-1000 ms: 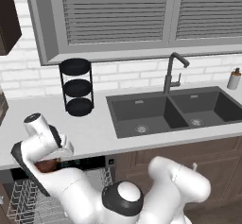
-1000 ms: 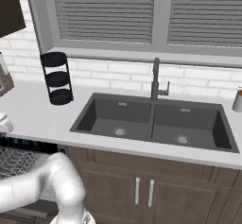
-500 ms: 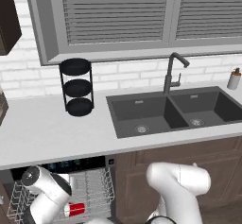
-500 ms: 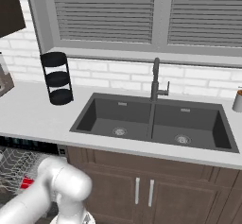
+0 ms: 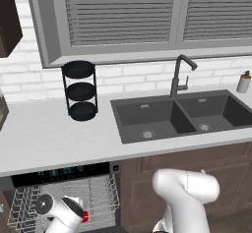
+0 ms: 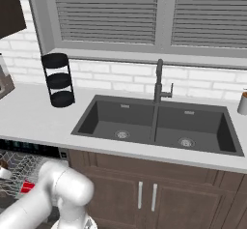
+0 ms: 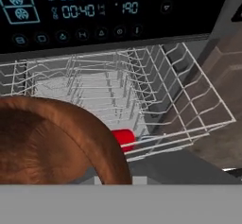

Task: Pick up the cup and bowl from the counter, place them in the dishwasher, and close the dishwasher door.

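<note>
The dishwasher stands open under the counter (image 5: 49, 138), its black control strip (image 7: 94, 10) lit blue above the pulled-out wire rack (image 7: 189, 90). My gripper (image 5: 76, 212) is down low over the rack (image 5: 19, 202), shut on the brown bowl (image 7: 52, 142), which looms at the lower left of the hand view and hides the fingertips. The red cup (image 7: 124, 139) lies on its side in the rack just beyond the bowl's rim; the cup (image 5: 85, 217) also peeks out beside my hand. Below the rack's front edge lies the dark-grey dishwasher door (image 7: 179, 168), folded down.
A black tiered stand (image 5: 80, 90) sits at the back of the counter. Right of it is the dark double sink (image 5: 182, 116) with its faucet (image 5: 179, 74), and a soap bottle (image 5: 243, 82) at the far right. Brown cabinets (image 6: 144, 189) flank the dishwasher.
My arm has swung down from counter height into the open dishwasher, carrying the bowl to just over the rack beside the cup.
</note>
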